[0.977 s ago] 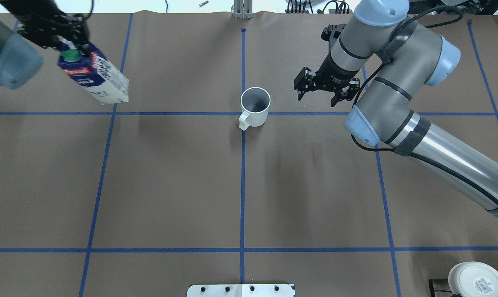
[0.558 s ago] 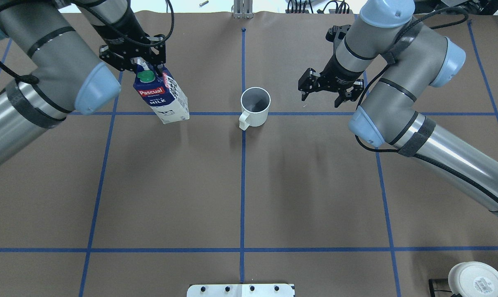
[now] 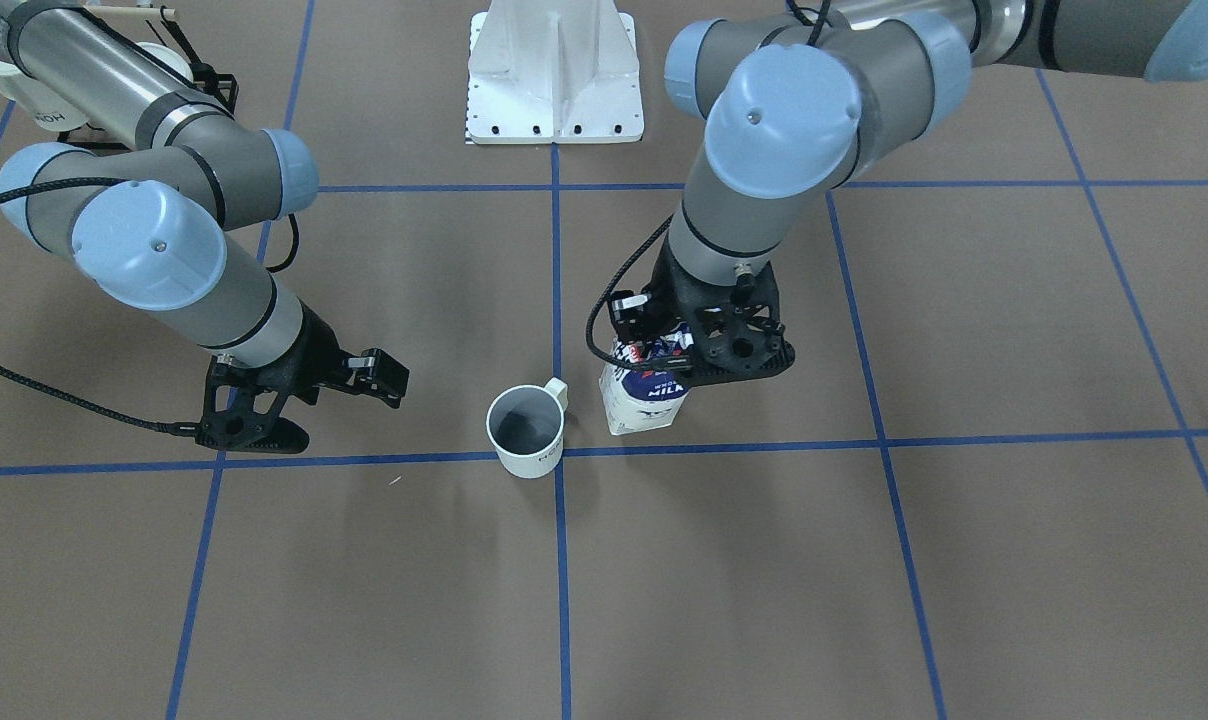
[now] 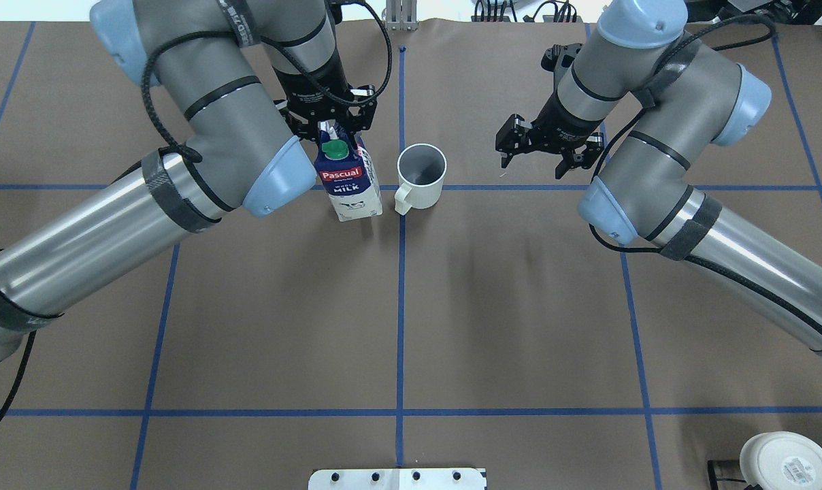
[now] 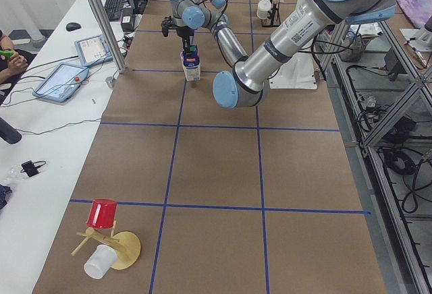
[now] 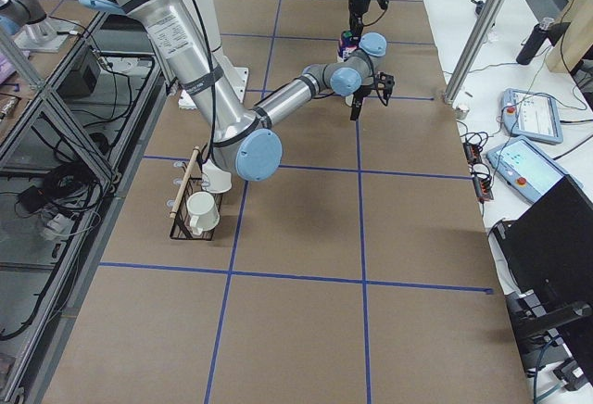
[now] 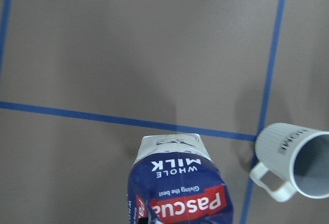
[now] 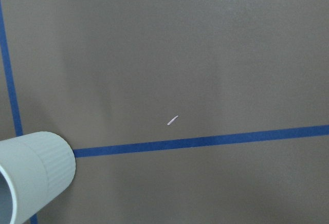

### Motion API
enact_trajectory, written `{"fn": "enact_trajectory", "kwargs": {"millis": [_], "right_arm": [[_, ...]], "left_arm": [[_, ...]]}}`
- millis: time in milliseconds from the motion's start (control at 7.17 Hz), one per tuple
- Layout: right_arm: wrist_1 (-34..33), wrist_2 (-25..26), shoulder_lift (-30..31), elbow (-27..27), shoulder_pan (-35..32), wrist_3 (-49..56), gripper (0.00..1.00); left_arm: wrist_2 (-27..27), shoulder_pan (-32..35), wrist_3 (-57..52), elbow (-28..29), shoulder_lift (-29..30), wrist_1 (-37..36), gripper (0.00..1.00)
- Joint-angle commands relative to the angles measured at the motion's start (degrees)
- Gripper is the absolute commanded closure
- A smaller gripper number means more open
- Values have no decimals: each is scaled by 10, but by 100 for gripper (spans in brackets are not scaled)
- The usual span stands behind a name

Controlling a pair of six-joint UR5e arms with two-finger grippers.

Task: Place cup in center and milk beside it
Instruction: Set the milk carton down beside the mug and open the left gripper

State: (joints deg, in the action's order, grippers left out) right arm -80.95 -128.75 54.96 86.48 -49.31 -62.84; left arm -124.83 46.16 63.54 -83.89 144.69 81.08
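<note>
The white cup (image 4: 421, 175) stands upright on the middle crossing of the blue tape lines, handle toward the robot; it also shows in the front view (image 3: 527, 432) and both wrist views (image 7: 295, 160) (image 8: 31, 175). My left gripper (image 4: 335, 129) is shut on the top of the milk (image 4: 348, 180), a blue and white carton with a green cap, held upright just left of the cup with a small gap. I cannot tell whether its base (image 3: 644, 400) touches the surface. My right gripper (image 4: 531, 167) is open and empty, hovering to the right of the cup.
A white robot base plate (image 4: 397, 478) sits at the near table edge. A rack with white mugs (image 6: 199, 209) stands at the near right corner. A wooden stand with a red cup (image 5: 101, 213) and a white cup is at the left end.
My left arm has carried the milk from the far left of the table rightward to beside the cup. My right gripper has drifted slightly away from the cup, still open.
</note>
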Motion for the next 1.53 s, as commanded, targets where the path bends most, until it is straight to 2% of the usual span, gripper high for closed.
{"fn": "enact_trajectory", "kwargs": {"millis": [0, 140, 279, 419, 558, 1116, 1256, 1395], "right_arm": [[0, 0, 0, 0, 0, 0, 0], [0, 0, 0, 0, 0, 1, 0], [0, 0, 0, 0, 0, 1, 0], [0, 0, 0, 0, 0, 1, 0], [0, 0, 0, 0, 0, 1, 0], [0, 0, 0, -1, -3, 1, 0], [0, 0, 1, -1, -10, 2, 0], [-4, -10, 1, -3, -38, 47, 0]], "left_arm": [[17, -3, 0, 35, 14, 26, 100], [21, -3, -1, 48, 14, 38, 100], [21, -4, -2, 51, 13, 54, 88], [21, -5, 2, 51, 12, 61, 52], [22, -7, 1, 50, 9, 70, 2], [23, -4, 5, 31, 8, 69, 1], [18, 21, 2, 22, 6, 65, 1], [16, 47, -3, -25, -32, 68, 1]]}}
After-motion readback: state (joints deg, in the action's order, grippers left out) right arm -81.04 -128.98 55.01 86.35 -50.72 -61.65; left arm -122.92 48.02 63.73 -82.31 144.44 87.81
